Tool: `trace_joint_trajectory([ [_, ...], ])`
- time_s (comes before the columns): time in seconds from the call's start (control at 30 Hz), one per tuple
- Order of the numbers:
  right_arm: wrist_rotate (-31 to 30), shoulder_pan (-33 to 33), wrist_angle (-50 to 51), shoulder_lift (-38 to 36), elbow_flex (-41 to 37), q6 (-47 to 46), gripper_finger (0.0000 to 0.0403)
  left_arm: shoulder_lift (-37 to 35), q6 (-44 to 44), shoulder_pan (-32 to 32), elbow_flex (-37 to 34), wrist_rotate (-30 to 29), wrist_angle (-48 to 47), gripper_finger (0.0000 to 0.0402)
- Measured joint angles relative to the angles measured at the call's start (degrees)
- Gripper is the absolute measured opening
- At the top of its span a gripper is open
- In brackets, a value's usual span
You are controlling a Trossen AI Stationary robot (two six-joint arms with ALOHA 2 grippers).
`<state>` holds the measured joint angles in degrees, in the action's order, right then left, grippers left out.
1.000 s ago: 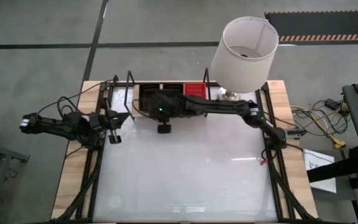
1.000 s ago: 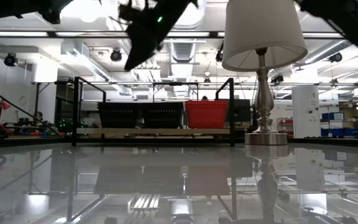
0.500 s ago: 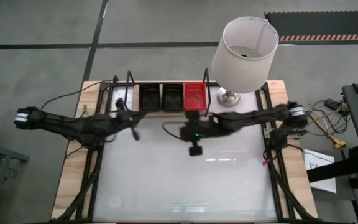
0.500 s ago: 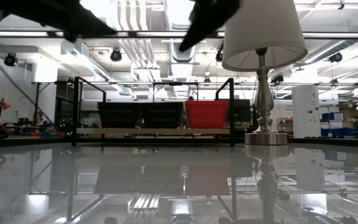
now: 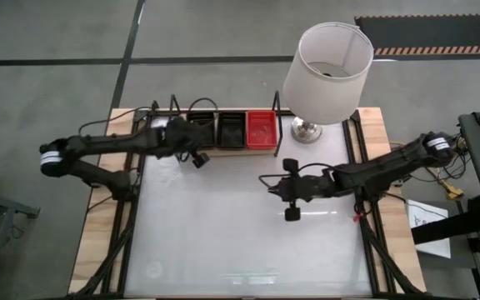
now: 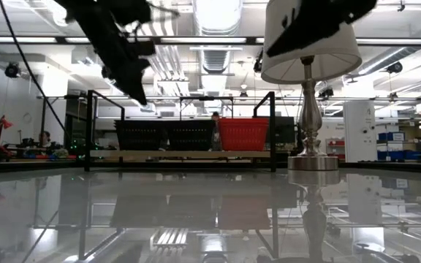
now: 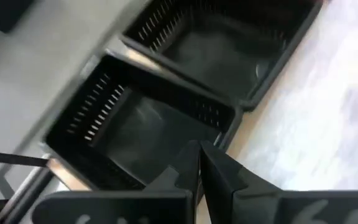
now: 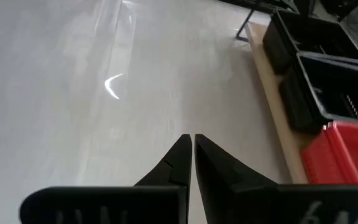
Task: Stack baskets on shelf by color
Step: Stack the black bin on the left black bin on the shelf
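My right hand [image 5: 288,193] has pulled back from the shelf to hang over the bare white surface [image 5: 223,242], fingers pressed together and holding nothing. My left hand [image 5: 197,156] has swung in to the shelf's [image 5: 223,148] near edge, fingers together, by the leftmost black basket [image 7: 142,134]. I judge the stacking nearly done. On the shelf, in a row touching: two black basket stacks [image 5: 231,129] and one red basket stack [image 5: 261,129]. Beside them stands one lamp [image 5: 327,67].
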<state>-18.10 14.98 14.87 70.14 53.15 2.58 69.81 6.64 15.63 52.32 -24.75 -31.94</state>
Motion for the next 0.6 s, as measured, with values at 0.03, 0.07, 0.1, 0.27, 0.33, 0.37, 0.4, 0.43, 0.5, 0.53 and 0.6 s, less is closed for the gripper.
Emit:
trace_joint_trajectory([
  [0.03, -0.1, 0.19, -0.94, -0.97, -1.57, -0.23, 0.0013, 1.44, -0.94, 1.42, 0.77, 1.82, -0.67, 0.0],
  [0.07, -0.16, 0.38, -1.62, -1.7, -2.83, -0.47, 0.0013, 2.7, -1.29, 2.82, 1.59, 3.39, -1.31, 0.0],
  [0.1, -0.1, 0.44, -2.59, -2.44, -4.04, -0.81, 0.0013, 3.95, -1.53, 3.99, 2.5, 4.56, -2.24, 0.0],
  [0.27, -0.1, 0.39, -4.52, -4.63, -8.07, -2.08, 0.0013, 8.46, -2.52, 6.87, 4.99, 6.59, -8.23, 0.0],
  [0.33, -0.11, 0.38, -4.41, -4.67, -8.56, -2.16, 0.0013, 9.18, -2.54, 7.13, 5.62, 6.75, -9.69, 0.0],
  [0.37, -0.1, 0.39, -4.41, -4.66, -8.6, -2.18, 0.0013, 9.42, -2.52, 7.19, 5.75, 6.74, -10.62, 0.0],
  [0.4, -0.07, 0.39, -4.57, -4.53, -8.6, -2.18, 0.0013, 9.64, -2.52, 7.21, 5.81, 6.72, -11.5, 0.0],
  [0.43, -0.07, 0.39, -4.67, -4.49, -8.6, -2.16, 0.0013, 9.78, -2.5, 7.24, 5.81, 6.68, -12.18, 0.0],
  [0.5, -0.05, 0.39, -4.51, -4.41, -8.6, -2.05, 0.0013, 9.75, -2.48, 7.18, 5.81, 6.64, -12.66, 0.0],
  [0.53, -0.05, 0.39, -4.51, -4.41, -8.6, -2.07, 0.0013, 9.53, -2.46, 7.2, 5.81, 6.64, -12.61, 0.0],
  [0.6, -0.08, 0.39, -4.55, -4.41, -8.6, -2.14, 0.0013, 9.07, -2.46, 7.18, 5.72, 6.54, -12.71, 0.0],
])
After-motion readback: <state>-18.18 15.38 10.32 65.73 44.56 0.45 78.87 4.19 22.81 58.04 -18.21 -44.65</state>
